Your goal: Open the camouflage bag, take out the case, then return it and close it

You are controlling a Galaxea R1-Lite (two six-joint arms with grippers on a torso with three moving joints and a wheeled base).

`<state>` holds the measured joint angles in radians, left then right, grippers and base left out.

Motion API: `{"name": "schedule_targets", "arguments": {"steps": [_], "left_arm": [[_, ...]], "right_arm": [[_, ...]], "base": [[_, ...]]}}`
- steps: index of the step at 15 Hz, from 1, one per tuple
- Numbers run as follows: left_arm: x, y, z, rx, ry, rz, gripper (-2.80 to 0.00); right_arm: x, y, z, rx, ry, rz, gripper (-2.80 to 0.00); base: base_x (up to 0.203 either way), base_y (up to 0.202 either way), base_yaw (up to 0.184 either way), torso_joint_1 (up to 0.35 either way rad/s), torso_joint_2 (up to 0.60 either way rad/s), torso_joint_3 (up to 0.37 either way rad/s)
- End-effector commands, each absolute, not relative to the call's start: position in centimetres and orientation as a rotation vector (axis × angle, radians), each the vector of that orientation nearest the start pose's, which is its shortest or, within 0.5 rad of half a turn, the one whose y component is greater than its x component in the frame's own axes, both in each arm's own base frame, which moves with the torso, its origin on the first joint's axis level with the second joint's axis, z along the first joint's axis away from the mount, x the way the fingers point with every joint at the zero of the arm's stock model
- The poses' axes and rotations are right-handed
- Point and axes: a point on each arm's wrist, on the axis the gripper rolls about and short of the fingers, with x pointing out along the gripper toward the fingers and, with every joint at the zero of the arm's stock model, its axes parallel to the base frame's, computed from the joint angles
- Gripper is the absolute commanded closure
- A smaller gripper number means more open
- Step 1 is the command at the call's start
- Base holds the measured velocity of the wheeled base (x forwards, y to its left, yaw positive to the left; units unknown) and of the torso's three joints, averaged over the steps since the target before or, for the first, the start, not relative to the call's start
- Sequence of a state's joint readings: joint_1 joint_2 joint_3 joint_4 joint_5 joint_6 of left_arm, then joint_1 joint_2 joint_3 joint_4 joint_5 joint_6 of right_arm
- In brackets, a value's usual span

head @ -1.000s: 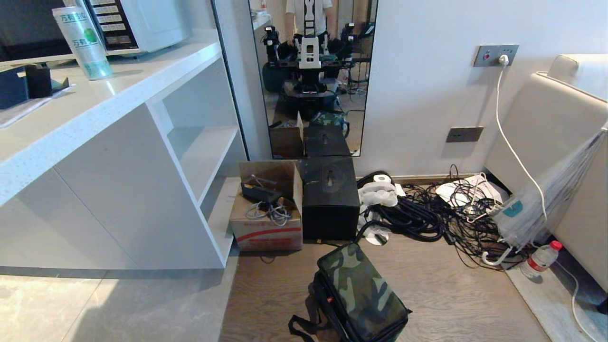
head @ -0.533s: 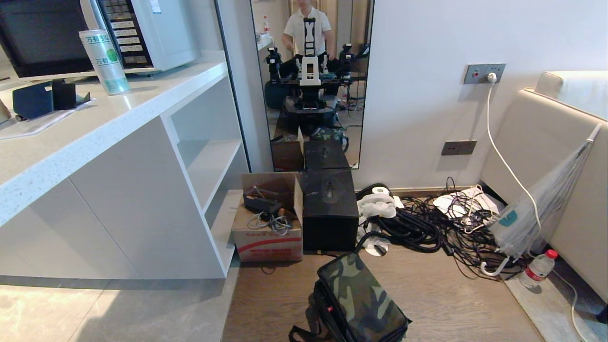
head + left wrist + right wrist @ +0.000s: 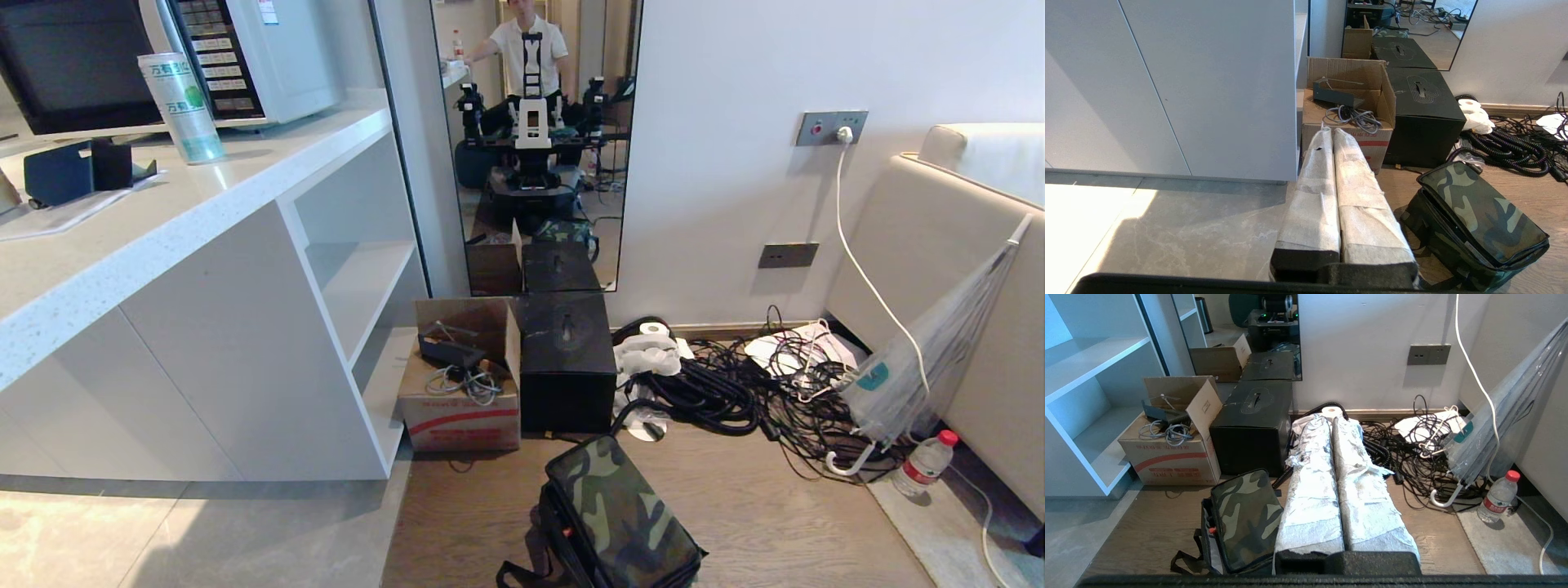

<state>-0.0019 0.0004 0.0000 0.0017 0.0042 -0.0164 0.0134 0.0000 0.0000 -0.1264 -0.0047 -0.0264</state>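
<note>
Behind the camouflage bag (image 3: pixel 622 513), black box (image 3: pixel 567 363), cardboard box (image 3: pixel 462 384), cables (image 3: pixel 735 384).

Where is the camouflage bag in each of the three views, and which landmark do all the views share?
Head view: the camouflage bag lies on the wooden floor at bottom centre.
Left wrist view: it is at lower right, beside the shut left gripper.
Right wrist view: it is at lower left of centre, beside the shut right gripper.
Shared landmark: the black box next to the open cardboard box, beyond the bag.

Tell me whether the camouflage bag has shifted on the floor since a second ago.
No. The camouflage bag keeps its place before the black box; only the camera tilted.
</note>
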Motion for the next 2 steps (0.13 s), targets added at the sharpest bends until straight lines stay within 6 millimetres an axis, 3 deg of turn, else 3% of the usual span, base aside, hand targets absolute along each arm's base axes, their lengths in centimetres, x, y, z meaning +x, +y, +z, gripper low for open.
{"name": "schedule_targets", "arguments": {"steps": [1,2], "left_arm": [[-2.28,0.02,7.53,-0.017,0.002,0.002,0.00],[-2.28,0.02,7.53,-0.017,0.002,0.002,0.00]], "right_arm": [[-2.02,-0.03,7.76,-0.028,-0.087,0.009,0.00],[-2.02,-0.04,7.76,-0.027,-0.087,0.008,0.00]], "base": [[0.000,0.000,0.000,0.000,0.00,0.000],[0.000,0.000,0.000,0.000,0.00,0.000]]}}
